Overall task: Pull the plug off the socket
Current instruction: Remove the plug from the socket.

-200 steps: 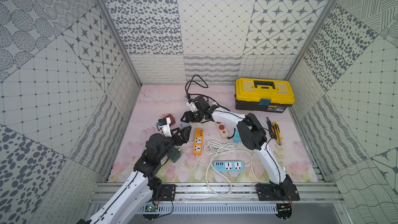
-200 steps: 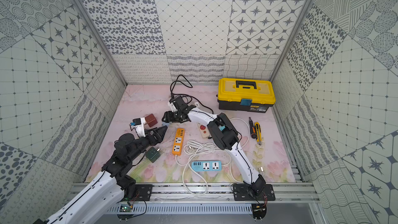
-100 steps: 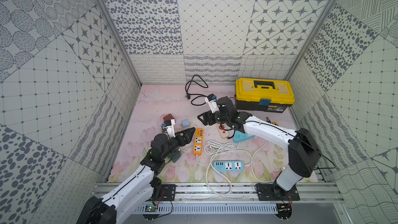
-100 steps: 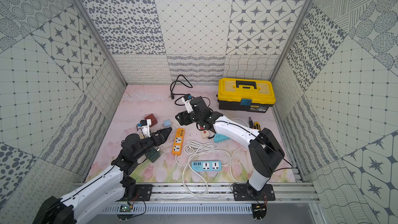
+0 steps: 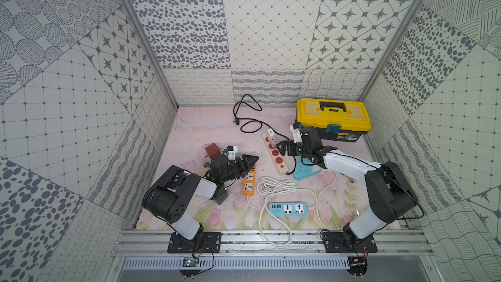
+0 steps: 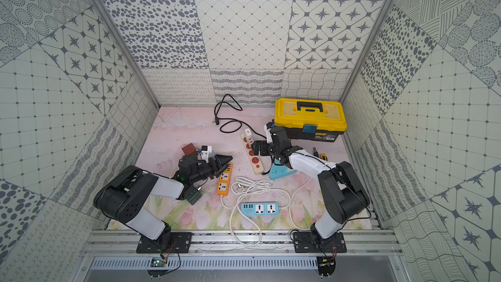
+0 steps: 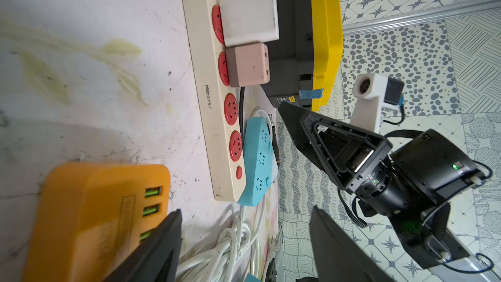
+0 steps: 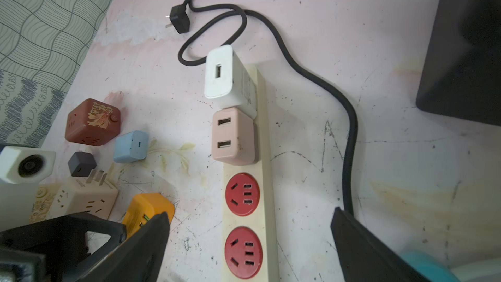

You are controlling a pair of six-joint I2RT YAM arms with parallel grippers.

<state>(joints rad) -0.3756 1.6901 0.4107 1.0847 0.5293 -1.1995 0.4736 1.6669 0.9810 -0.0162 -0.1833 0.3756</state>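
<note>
Pink plastic marks the likelier target: a pink charger cube (image 8: 233,136) stands upright in the 2nd socket of the cream power strip (image 8: 263,170), touching a taller white charger (image 8: 219,74) in the end socket beside it (the task does not say which of the 2 is meant). Both sit pins-down, so either probably has to come straight up off the strip.

Close by its 2 bare red sockets hangs the right gripper (image 5: 285,148), jaws spread wide and holding nothing, wide enough, I judge, to straddle a cube.

Over the end of the orange strip (image 5: 249,183) is the left gripper (image 5: 250,160), fingers apart with nothing between them. It is clear of the cream strip, so nothing braces that against a pull.

A black plug (image 8: 179,21) lies loose nearer the back wall.
</note>
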